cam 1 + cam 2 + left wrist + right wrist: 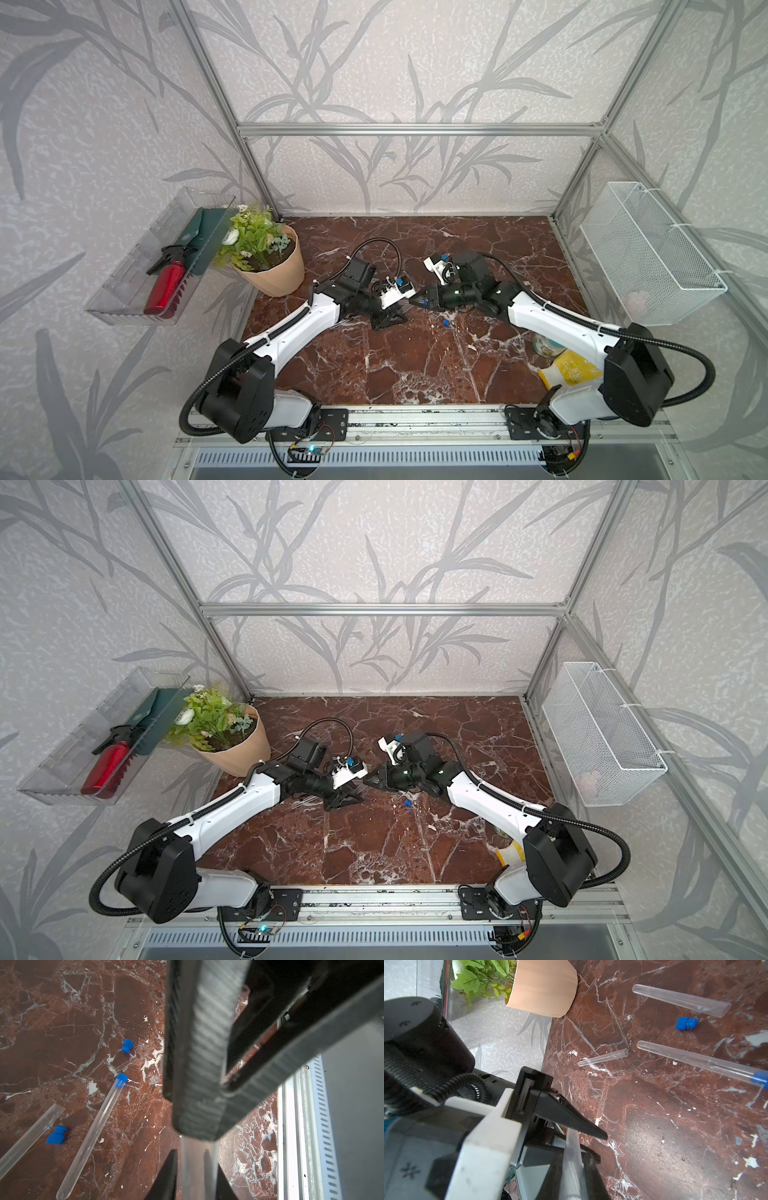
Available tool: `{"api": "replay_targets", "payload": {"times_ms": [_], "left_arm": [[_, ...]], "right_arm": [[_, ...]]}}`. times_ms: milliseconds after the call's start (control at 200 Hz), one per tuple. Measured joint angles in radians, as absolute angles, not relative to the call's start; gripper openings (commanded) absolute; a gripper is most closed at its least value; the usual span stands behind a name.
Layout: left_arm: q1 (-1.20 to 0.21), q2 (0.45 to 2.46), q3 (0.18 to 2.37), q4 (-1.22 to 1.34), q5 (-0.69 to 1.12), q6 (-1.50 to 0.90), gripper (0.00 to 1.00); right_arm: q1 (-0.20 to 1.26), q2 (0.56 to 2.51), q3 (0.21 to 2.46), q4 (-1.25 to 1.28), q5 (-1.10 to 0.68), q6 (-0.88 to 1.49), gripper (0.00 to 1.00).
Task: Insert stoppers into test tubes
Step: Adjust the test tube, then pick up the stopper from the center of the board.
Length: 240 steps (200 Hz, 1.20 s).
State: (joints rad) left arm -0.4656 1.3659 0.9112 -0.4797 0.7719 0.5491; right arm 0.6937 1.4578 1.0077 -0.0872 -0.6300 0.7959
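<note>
In both top views the arms meet nose to nose over the middle of the surface (374, 374), with the left tool (395, 319) and right tool (415, 300) almost touching. The left wrist view clears it up. The left one is clamped on a held tube (197, 1167), and the right one's fingers are pinched nearly together right at that tube's far end. Whether a stopper sits in that pinch is hidden, so no telling. A capped tube (91, 1136), an open tube (31, 1136) and two loose stoppers (127, 1045) lie off to the side. In the right wrist view the held tube runs in between the right tool's own fingers, and a far tube (603, 1057) lies nearer the plant pot (544, 987). It looks like the second tube is being plugged. The next move probably calls for a straight push along the tube while the left grip holds firm.
</note>
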Motion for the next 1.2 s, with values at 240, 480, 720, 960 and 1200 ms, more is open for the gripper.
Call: {"api": "replay_targets", "payload": {"times_ms": [240, 480, 720, 960, 1200], "left_arm": [[-0.466, 1.36, 0.91, -0.485, 0.767, 0.554, 0.16], [-0.466, 1.353, 0.909, -0.488, 0.761, 0.561, 0.03], [-0.466, 1.332, 0.908, -0.489, 0.748, 0.557, 0.0], [-0.466, 1.326, 0.881, -0.477, 0.668, 0.528, 0.0], [-0.466, 1.325, 0.86, -0.442, 0.527, 0.476, 0.0]], "right_arm": [[0.693, 1.458, 1.008, -0.088, -0.621, 0.796, 0.13], [0.693, 1.455, 1.008, -0.089, -0.616, 0.797, 0.17], [0.682, 1.418, 1.007, -0.097, -0.593, 0.785, 0.49], [0.618, 1.237, 0.998, -0.238, -0.486, 0.579, 0.54], [0.617, 1.218, 1.06, -0.568, -0.284, 0.22, 0.53]]}}
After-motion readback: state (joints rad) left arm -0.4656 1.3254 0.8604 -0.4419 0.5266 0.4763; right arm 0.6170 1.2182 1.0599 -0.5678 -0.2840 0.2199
